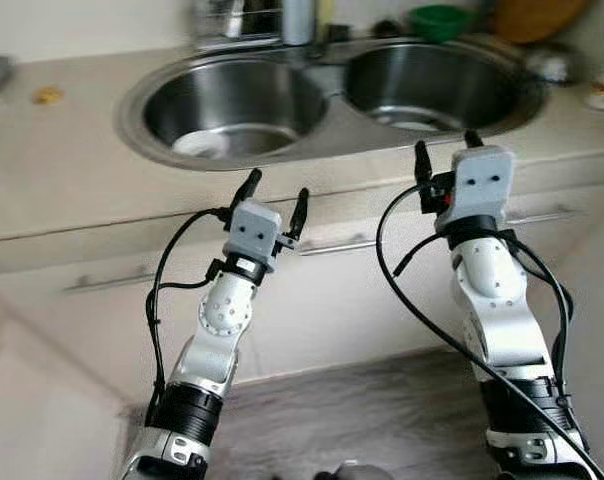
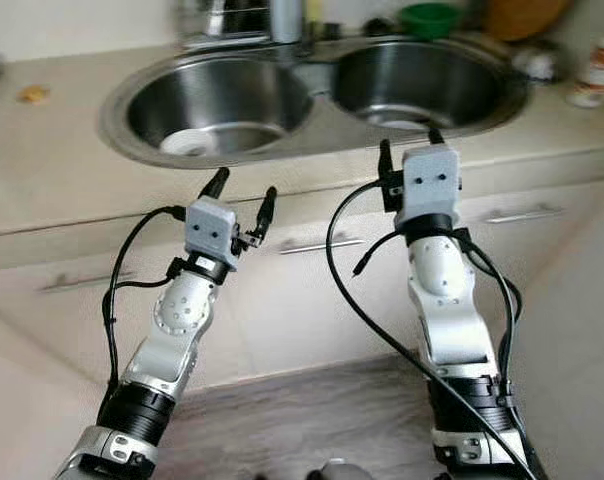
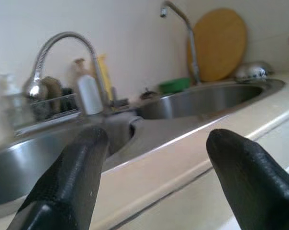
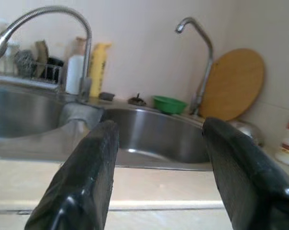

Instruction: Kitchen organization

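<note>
A steel double sink (image 1: 332, 90) is set into the beige counter in front of me, with a white plate (image 1: 204, 145) lying in the left basin and another pale dish (image 1: 414, 124) in the right one. My left gripper (image 1: 275, 197) is raised before the counter's front edge, below the left basin, fingers open and holding nothing. Before the counter's front edge, short of the right basin, my right gripper (image 1: 444, 147) is held up, likewise open and bare. A green bowl (image 1: 440, 20) stands behind the right basin, and the same green bowl (image 4: 169, 104) appears in the right wrist view.
Two taps (image 4: 63, 28) rise behind the sink, with bottles and a dish rack (image 3: 53, 108) beside them. A round wooden board (image 4: 233, 84) leans on the wall at the right. Drawer fronts with long handles (image 1: 332, 245) lie under the counter. A small yellow scrap (image 1: 48, 95) rests at far left.
</note>
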Robot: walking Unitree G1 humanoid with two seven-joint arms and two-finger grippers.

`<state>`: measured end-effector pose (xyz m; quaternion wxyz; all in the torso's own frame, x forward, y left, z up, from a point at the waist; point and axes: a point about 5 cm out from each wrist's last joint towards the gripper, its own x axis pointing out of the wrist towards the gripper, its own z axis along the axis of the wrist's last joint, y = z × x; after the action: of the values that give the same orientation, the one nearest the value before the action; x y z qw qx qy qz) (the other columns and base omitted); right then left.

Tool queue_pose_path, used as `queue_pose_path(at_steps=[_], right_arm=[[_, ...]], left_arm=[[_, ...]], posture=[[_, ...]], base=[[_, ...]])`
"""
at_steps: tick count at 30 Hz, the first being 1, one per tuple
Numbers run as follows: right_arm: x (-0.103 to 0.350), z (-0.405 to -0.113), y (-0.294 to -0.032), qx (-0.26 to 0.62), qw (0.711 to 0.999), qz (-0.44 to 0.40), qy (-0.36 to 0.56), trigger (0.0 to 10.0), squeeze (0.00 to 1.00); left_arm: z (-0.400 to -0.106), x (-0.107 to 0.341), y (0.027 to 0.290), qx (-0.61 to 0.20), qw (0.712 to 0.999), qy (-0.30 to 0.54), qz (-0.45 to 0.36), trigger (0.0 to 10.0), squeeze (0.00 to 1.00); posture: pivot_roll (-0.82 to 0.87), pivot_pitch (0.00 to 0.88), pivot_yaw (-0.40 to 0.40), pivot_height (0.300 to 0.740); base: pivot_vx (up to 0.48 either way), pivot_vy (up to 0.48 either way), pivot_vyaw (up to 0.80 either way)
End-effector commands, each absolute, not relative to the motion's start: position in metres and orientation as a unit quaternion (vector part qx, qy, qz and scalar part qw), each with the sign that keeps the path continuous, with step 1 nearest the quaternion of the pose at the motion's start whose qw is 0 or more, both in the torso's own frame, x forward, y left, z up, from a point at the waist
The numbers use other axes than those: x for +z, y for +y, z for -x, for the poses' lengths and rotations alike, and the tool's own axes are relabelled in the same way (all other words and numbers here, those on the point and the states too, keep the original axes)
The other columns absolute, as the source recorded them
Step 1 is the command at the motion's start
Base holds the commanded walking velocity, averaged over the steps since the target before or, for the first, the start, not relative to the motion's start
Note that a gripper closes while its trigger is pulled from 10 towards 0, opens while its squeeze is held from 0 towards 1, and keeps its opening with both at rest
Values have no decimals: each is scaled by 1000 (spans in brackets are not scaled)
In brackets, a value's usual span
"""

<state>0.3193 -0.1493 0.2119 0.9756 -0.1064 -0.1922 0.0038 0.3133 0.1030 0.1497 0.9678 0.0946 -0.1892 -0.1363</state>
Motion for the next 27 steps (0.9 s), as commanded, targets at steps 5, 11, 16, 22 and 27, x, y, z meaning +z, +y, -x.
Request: queue_pose_path(at_steps=[5,11,16,22,27], right_arm=[[214,-318,-150,0,974,111,-199,10000,0],[213,-318,-150,-1,974,111,-200,10000,0],[213,-318,-151,-1,973,112,-200,10000,0],[212,-318,-150,0,973,113,-200,10000,0],[212,-319,-151,-1,973,113,-200,10000,0]], left_arm=[[-312,155,103,-133,964,-208,-102,10000,0],[-314,152,102,-138,967,-191,-97,10000,0],[-313,156,102,-137,963,-207,-101,10000,0],[-313,153,100,-140,962,-202,-122,10000,0],[-315,152,103,-132,968,-192,-93,10000,0]], posture=[[-174,0,40,740],[-175,0,40,740],[-175,0,40,740],[-175,0,40,740],[-176,0,40,740]], base=[[0,0,-800],[0,-113,-800],[0,288,-800],[0,-228,-800],[0,-93,-800]])
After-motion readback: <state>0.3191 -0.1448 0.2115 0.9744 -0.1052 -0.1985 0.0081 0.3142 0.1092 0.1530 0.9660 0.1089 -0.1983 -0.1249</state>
